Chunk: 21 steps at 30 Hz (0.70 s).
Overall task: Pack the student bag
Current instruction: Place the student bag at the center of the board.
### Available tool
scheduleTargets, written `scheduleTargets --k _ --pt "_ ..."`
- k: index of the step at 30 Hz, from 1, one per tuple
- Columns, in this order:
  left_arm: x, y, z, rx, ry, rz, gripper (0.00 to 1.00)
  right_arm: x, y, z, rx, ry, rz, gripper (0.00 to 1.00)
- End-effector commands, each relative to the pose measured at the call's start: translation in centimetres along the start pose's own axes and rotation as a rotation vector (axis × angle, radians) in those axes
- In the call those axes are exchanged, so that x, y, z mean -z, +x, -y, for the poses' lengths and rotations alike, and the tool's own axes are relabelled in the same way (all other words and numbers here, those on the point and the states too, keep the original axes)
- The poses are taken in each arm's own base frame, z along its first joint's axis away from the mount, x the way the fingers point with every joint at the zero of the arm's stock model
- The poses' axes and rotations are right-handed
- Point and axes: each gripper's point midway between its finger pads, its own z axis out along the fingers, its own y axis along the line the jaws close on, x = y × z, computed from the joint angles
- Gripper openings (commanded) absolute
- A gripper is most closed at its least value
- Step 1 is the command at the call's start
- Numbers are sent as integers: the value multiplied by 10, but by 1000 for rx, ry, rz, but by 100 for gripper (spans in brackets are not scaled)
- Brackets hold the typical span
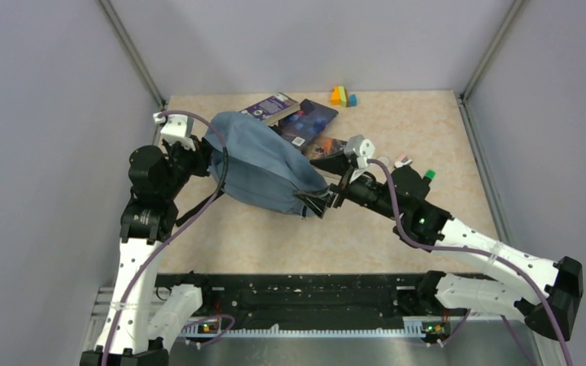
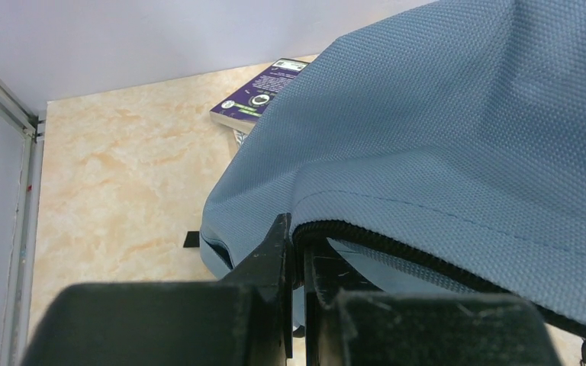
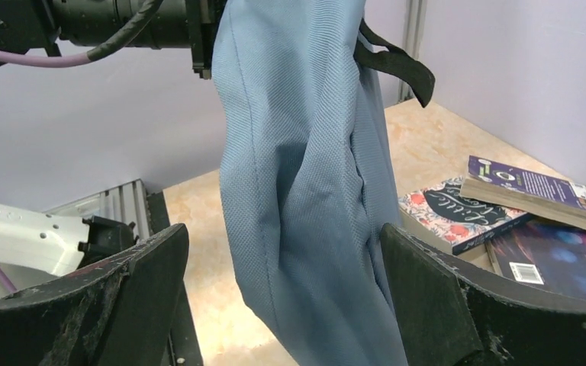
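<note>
The student bag (image 1: 263, 164), dusty-blue fabric, hangs lifted above the table's left half. My left gripper (image 2: 299, 248) is shut on the bag's (image 2: 442, 137) dark zipper edge, and it shows in the top view at the bag's left end (image 1: 202, 156). My right gripper (image 3: 284, 244) stands wide open with the hanging bag (image 3: 305, 191) between its fingers; there is a gap on the left side. From above, the right gripper (image 1: 322, 183) straddles the bag's right end. A black strap (image 3: 397, 65) dangles near the top.
Three books lie behind the bag: a purple one (image 1: 271, 107), a dark blue one (image 1: 309, 120) and a floral one (image 3: 442, 213). Coloured blocks (image 1: 343, 96) sit at the far edge. Small items (image 1: 429, 174) lie by the right arm. Grey walls enclose the table.
</note>
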Motion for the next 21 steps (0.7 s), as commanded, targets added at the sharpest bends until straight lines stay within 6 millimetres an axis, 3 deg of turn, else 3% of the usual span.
scheduleTargets --k 1,5,8,10,11,12,14,17,21 --pt "5 -30 1 -18 -9 114 0 -10 -12 -3 73 19 12 94" --pt "5 -30 2 -18 -1 114 0 -17 0 9 135 91 -31 94" --pt "7 -31 2 -19 -5 118 0 -21 5 16 161 150 -55 84" --pt "9 -33 2 -28 -5 123 0 -22 4 17 156 156 -51 57" --pt "12 -36 3 -33 -8 132 0 -22 2 16 143 157 -41 35" --pt "16 -41 3 -34 -10 149 0 -23 -4 15 124 155 -23 19" --pt "24 -60 5 -31 -15 184 0 -24 -17 6 57 128 30 0" --pt "42 -102 7 4 -36 237 0 -25 -36 -12 -91 59 127 0" --pt "51 -140 17 53 -8 248 0 -23 -35 -20 -341 37 186 0"
